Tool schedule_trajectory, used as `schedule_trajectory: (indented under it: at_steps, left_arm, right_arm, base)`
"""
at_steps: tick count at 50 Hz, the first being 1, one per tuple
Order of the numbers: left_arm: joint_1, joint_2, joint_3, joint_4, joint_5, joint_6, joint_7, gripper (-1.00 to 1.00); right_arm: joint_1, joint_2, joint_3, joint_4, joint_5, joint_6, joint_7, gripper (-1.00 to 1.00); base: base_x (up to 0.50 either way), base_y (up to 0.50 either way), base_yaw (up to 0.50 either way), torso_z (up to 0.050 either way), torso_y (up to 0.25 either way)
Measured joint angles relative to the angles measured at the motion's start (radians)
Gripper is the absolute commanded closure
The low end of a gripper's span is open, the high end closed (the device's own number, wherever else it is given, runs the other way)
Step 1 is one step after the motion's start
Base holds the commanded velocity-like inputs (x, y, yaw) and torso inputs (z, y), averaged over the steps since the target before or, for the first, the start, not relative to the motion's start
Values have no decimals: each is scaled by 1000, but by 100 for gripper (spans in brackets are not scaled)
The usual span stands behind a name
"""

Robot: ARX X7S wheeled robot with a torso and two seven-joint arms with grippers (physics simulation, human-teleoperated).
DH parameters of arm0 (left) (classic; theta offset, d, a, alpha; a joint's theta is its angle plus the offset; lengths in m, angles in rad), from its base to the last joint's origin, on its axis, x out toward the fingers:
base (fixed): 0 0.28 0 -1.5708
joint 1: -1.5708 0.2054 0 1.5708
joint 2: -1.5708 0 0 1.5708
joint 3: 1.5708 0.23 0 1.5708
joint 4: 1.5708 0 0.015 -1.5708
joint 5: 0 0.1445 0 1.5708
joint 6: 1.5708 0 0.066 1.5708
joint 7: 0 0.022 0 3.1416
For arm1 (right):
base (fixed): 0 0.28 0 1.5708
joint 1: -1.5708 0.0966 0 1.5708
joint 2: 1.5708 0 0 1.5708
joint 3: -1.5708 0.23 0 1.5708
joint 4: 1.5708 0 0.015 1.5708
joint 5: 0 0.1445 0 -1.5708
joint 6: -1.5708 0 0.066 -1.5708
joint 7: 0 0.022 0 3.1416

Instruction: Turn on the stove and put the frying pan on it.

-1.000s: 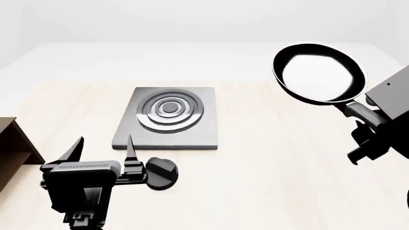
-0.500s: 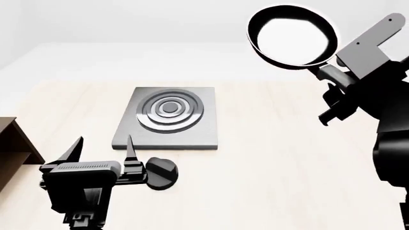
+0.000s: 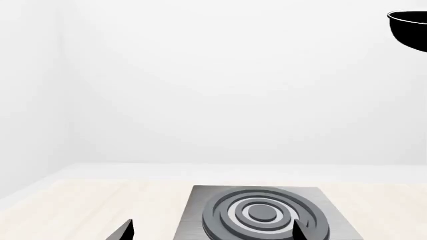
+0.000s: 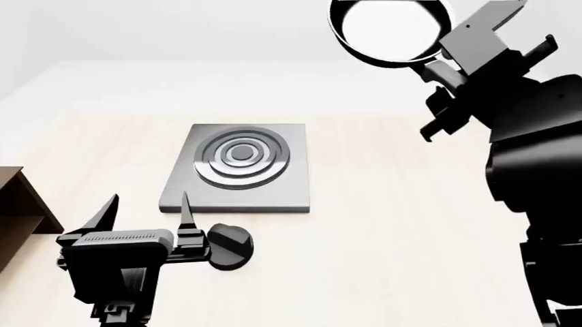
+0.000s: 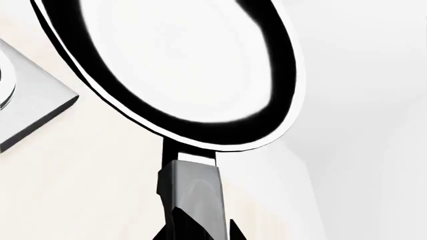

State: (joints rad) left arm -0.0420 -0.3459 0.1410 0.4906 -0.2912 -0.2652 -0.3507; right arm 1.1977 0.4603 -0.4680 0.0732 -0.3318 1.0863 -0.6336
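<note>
The stove (image 4: 238, 167), a dark-grey square plate with concentric rings, lies on the pale table, and its round black knob (image 4: 229, 245) sits just in front of it. My left gripper (image 4: 149, 204) stands open beside the knob, left of it, with nothing between its fingers; the left wrist view looks over the stove (image 3: 260, 215) between the open fingertips (image 3: 123, 231). High at the upper right, the frying pan (image 4: 391, 30) hangs in the air, its pale inside tilted toward the head camera. My right gripper (image 4: 448, 68) is shut on its handle (image 5: 193, 190), below the frying pan (image 5: 187, 65).
A brown wooden shelf (image 4: 13, 204) stands at the table's left edge, close to my left arm. My right arm's dark bulk (image 4: 536, 157) fills the right side of the head view. A corner of the stove plate (image 5: 27, 100) shows in the right wrist view.
My right arm has lifted the frying pan higher and carried it to the left, the arm swinging further into view. The left arm, knob and stove have not moved.
</note>
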Motion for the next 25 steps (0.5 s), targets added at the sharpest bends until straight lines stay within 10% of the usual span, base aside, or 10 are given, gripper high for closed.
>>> schedule_trajectory:
  at_steps: [25]
  left_arm:
    - [-10,-5,5,-3,-5,-4,-8,-100]
  right_arm:
    - [161,-205,-25,419,46,-220,129,100]
  base:
    - [0,0,0,0,2]
